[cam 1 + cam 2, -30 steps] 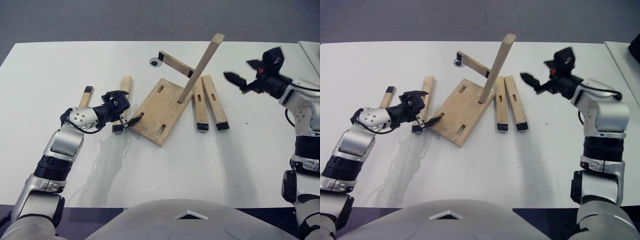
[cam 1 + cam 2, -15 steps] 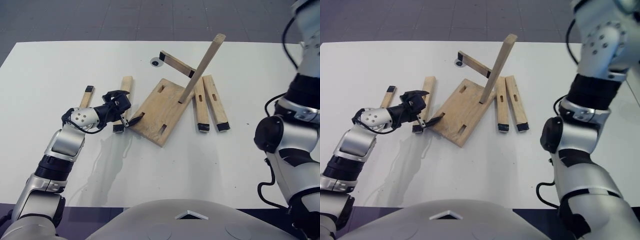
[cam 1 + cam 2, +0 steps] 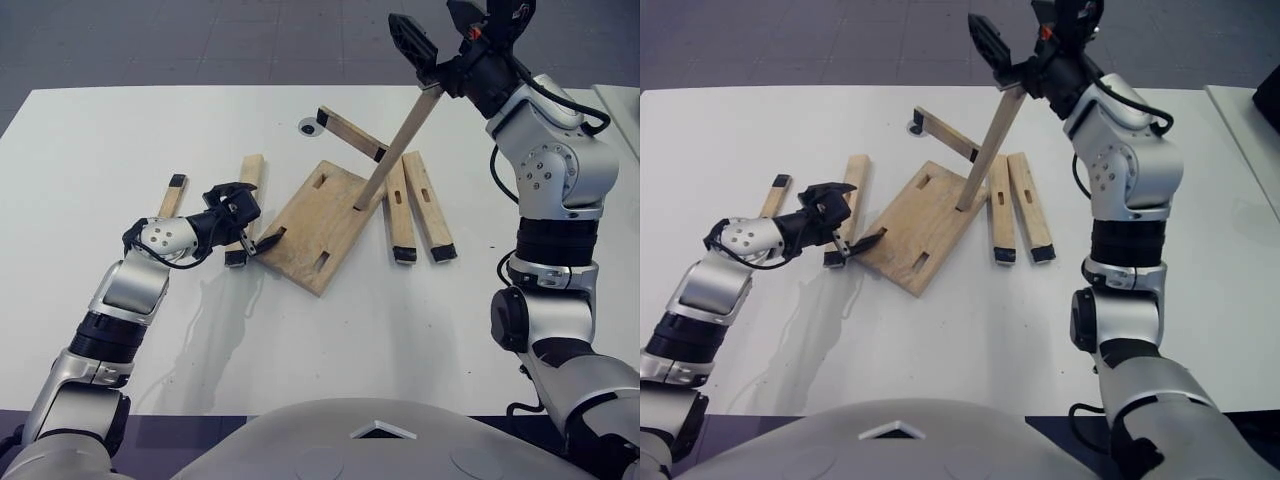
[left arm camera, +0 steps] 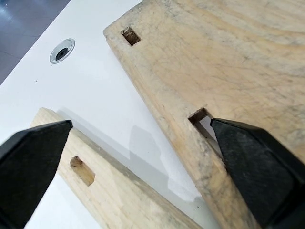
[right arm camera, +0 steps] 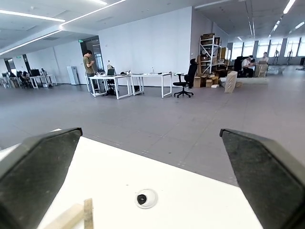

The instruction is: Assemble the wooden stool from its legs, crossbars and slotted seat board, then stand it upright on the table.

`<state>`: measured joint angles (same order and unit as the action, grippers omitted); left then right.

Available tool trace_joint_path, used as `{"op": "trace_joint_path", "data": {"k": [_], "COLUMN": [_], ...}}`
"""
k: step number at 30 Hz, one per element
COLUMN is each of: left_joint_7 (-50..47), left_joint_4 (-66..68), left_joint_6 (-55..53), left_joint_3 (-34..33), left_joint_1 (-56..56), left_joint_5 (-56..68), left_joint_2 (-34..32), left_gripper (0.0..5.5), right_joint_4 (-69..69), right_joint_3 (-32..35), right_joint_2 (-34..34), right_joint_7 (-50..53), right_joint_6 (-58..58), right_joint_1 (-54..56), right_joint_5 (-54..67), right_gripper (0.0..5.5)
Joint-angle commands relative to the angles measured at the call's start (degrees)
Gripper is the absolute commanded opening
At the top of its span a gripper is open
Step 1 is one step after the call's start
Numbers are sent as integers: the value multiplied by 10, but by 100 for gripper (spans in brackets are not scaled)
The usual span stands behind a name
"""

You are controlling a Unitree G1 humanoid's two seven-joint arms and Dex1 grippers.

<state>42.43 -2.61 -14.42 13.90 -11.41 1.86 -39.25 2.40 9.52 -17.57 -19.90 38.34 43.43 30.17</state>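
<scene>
Seat board (image 3: 318, 225), left fingers (image 4: 252, 167) apart at its edge, right fingers (image 3: 408, 38) apart above leaning leg (image 3: 400, 145)

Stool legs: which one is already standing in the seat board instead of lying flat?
The tilted leg rising from a slot in the seat board, its top close to the open right gripper. The others lie flat on the table.

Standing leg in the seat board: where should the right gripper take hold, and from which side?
Take the bare top end of the leg, above the crossbar joint. Come from above, where the open right gripper hangs, fingers across the flat faces. Its foot sits in the seat board slot and it leans, so a low grip would likely be crowded.
</scene>
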Motion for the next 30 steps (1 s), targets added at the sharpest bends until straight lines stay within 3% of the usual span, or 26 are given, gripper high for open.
{"op": "trace_joint_path", "data": {"k": [1, 5, 8, 10, 15, 17, 25, 30], "left_joint_7": [9, 8, 7, 7, 6, 7, 11, -44], "left_joint_4": [27, 24, 25, 24, 24, 26, 25, -18], "left_joint_6": [-32, -33, -33, -34, -37, -37, -44, -129], "left_joint_3": [23, 23, 23, 23, 20, 19, 15, -31], "left_joint_1": [37, 39, 38, 38, 36, 36, 36, 55], "left_joint_5": [-30, -29, -29, -29, -27, -28, -28, 2], "left_joint_2": [-9, -8, -7, -7, -7, -9, -15, 17], "left_gripper": [540, 540, 540, 540, 540, 540, 540, 540], "right_joint_4": [-17, 3, 9, 23, 87, 70, -35, -160], "right_joint_3": [63, 102, 94, 63, -86, -111, 48, 112], "right_joint_2": [-3, -19, -13, 11, 51, 59, 44, 17], "right_joint_7": [32, 44, 40, 30, -31, -37, 53, 100], "right_joint_6": [-2, -18, -7, 9, -20, -26, -39, 0], "right_joint_1": [105, 202, 202, 149, -43, -76, 50, 3], "right_joint_5": [46, 73, 79, 76, -12, -26, 55, 113], "right_gripper": [539, 539, 539, 539, 539, 539, 539, 539]}}
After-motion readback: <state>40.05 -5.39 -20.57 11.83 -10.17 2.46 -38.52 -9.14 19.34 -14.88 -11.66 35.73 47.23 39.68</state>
